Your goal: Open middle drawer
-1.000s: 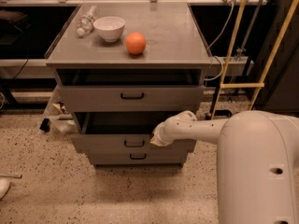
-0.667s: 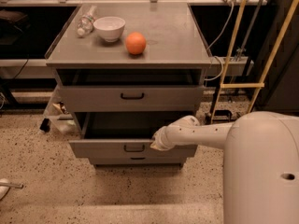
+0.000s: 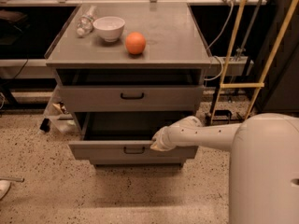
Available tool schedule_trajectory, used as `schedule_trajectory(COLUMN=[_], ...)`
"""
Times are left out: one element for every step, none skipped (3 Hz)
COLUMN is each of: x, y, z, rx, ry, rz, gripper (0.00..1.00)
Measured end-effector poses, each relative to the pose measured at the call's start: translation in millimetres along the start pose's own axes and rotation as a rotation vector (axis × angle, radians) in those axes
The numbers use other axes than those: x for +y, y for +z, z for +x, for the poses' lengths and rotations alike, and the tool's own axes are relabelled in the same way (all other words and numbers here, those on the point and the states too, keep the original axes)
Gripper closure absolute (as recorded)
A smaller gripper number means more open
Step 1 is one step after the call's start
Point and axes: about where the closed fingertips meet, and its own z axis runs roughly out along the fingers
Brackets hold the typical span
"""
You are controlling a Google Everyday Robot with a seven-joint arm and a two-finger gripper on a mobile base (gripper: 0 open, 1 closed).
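Observation:
The middle drawer [image 3: 100,151] of the grey cabinet stands pulled well out toward me, and its dark grey inside [image 3: 126,125] shows. Its low flat front carries a small black loop handle [image 3: 134,150]. My gripper [image 3: 155,145] is at the top edge of that drawer's front, just right of the handle, at the end of my white arm [image 3: 205,133], which reaches in from the right. The top drawer [image 3: 93,97] above it has its own black handle [image 3: 132,96] and sits only slightly out. The bottom drawer is hidden under the open one.
On the cabinet top [image 3: 173,36] are an orange [image 3: 135,43], a white bowl [image 3: 109,28] and a clear plastic bottle [image 3: 85,22]. Yellow poles [image 3: 232,55] and cables stand to the right. My white body [image 3: 264,171] fills the lower right. The floor is speckled.
The middle drawer has slid further out toward me, showing more of its inside. My gripper and arm have moved back with the drawer front.

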Motion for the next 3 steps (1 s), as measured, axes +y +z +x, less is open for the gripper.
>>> schedule_trajectory(x=[25.1, 25.2, 25.6], y=[-13.2, -13.3, -14.3], z=[18.2, 18.3, 15.9], rx=[-0.013, -0.013, -0.013], ry=[-0.011, -0.011, -0.013], rz=[0.023, 0.023, 0.023], gripper=[1.0, 1.0, 1.0])
